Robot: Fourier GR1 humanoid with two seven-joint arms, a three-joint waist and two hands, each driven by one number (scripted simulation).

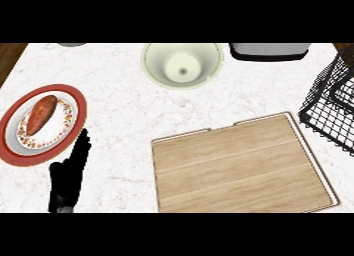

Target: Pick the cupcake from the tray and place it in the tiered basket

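Note:
A light wooden tray [239,167] lies flat at the lower middle of the counter, and I see no cupcake on it. The black wire tiered basket [336,112] stands at the right edge, only partly in view. My left hand [71,172] rests at the lower left with its fingers straight, pointing up toward the plate and holding nothing. My right hand does not show anywhere in the head view.
A red-rimmed plate [6,130] with a sweet potato [41,115] on it sits at the left edge. At the top middle stands a pale round bowl [182,65]. A grey and black appliance [270,51] is at the top right.

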